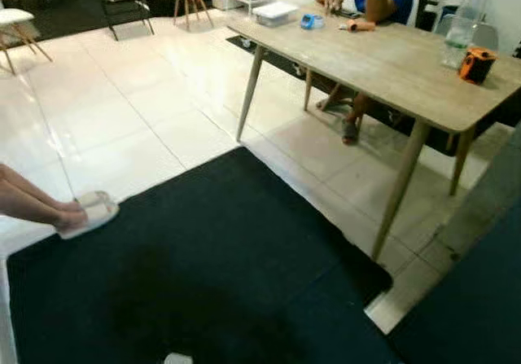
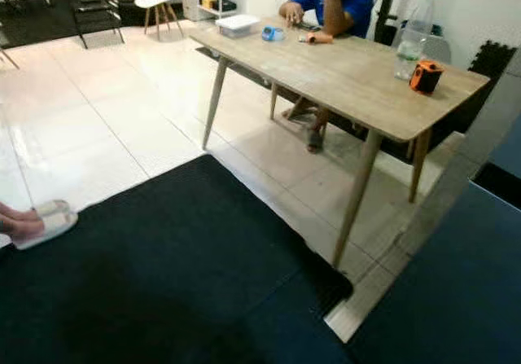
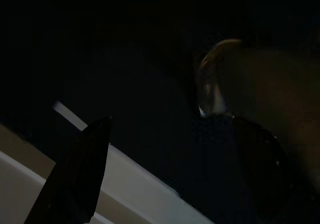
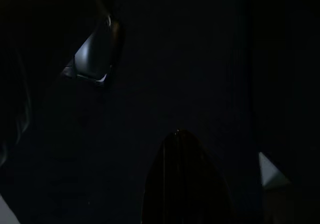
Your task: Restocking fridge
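Both arms hang idle in shade. In the left wrist view two long black fingers show apart against dark floor and a pale strip; in the right wrist view one finger shows in near blackness. Whether the right gripper is open, or either holds anything, cannot be told. Ahead lies a dark navy floor mat, then glossy white floor tiles, then a light wooden table with splayed legs. A clear plastic bottle and a small orange-and-black object stand on its far right end, nearer the right arm, close together. No fridge is identifiable; a dark panel at right is cut off. A person in blue sits behind the table; a slippered foot rests on the mat's left edge.
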`<state>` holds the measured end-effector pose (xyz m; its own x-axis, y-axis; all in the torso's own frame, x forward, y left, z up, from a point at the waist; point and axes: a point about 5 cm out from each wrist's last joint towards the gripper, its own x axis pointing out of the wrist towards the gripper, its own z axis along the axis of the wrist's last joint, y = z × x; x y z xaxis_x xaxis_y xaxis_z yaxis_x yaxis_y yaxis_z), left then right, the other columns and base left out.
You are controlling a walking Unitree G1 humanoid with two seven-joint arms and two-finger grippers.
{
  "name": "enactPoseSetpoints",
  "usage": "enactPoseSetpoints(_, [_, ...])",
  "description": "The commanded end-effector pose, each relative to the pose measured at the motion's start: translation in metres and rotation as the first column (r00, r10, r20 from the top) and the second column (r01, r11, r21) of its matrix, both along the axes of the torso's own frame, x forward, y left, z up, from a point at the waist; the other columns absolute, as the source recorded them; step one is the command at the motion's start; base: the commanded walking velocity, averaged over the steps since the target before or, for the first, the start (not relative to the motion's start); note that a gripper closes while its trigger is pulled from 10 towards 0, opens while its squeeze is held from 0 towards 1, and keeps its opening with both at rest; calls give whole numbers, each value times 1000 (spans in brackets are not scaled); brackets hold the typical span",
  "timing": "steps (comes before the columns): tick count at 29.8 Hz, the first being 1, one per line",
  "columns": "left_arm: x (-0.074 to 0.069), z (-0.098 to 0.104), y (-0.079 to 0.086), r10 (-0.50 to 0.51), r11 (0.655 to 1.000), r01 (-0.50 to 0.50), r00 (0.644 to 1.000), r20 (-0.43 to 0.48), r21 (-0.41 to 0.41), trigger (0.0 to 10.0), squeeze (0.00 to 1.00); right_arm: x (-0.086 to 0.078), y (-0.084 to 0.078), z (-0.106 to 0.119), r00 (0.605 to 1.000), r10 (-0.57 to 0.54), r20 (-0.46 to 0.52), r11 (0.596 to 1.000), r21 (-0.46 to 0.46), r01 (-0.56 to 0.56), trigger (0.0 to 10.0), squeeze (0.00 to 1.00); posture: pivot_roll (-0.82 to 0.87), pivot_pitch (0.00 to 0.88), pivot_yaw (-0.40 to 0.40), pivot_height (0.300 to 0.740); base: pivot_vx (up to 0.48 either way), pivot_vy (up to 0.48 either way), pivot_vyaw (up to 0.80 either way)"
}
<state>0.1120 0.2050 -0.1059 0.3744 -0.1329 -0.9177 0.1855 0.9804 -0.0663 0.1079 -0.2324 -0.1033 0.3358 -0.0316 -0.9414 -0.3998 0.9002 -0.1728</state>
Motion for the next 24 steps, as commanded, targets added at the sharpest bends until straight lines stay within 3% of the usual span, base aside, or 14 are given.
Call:
enactPoseSetpoints(1, [-16, -6, -12, -27, 999, 25, 998, -57, -38, 10000, 0, 7, 8, 0, 1000, 13, 22, 1000, 20, -14, 10000, 0, -74, 48, -22, 740, 352, 0, 0])
enactPoseSetpoints(9, [-16, -6, -12, -30, 999, 28, 998, -57, -39, 10000, 0, 5, 8, 0, 1000, 7, 10, 1000, 22, -7, 10000, 0, -76, 50, -20, 740, 352, 0, 0])
enactPoseSetpoints(15, [-16, -6, -13, -28, 999, 26, 998, -55, -42, 10000, 0, 7, 8, 0, 1000, 0, 13, 1000, 23, 0, 10000, 0, -73, 51, -24, 740, 356, 0, -800])
enactPoseSetpoints(24, [-17, -6, -13, -32, 999, 30, 998, -58, -43, 10000, 0, 7, 9, 0, 1000, 7, 17, 1000, 18, -8, 10000, 0, -72, 53, -24, 740, 353, 0, 0])
